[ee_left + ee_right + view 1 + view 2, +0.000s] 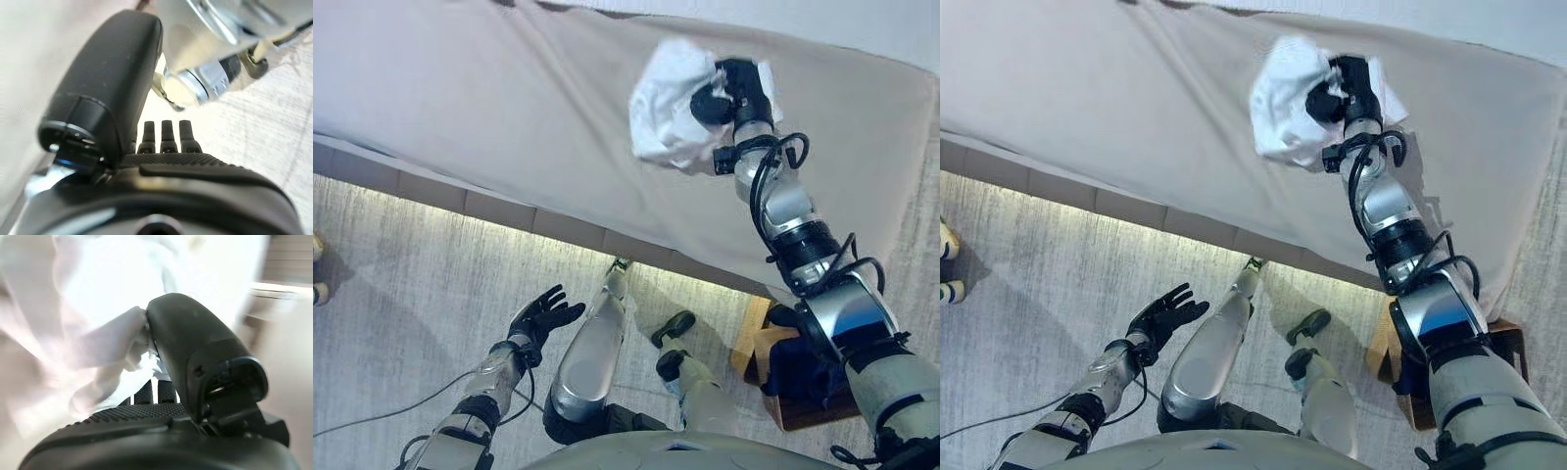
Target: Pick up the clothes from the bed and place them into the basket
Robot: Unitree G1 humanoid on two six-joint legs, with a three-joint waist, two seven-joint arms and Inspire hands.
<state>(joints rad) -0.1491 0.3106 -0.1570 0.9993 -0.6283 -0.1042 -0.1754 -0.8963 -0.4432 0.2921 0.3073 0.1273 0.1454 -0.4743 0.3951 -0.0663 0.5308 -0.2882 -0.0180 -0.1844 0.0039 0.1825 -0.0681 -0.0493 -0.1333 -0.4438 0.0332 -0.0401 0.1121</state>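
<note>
A crumpled white garment (668, 103) is on the beige bed (509, 108), toward its far right. My right hand (729, 93) reaches over the bed and is shut on the white garment; in the right wrist view the thumb (186, 342) and fingers pinch the white cloth (98, 333). My left hand (543, 315) hangs low over the floor beside the bed, fingers spread open and empty. A wooden basket (773, 382) stands on the floor at the lower right, with dark blue clothing (803, 367) in it, partly hidden by my right arm.
The bed's front edge (509, 211) runs across the view with a lit strip below it. A streaky grey floor (411, 294) lies in front of the bed. A person's shoe (948, 264) shows at the far left edge.
</note>
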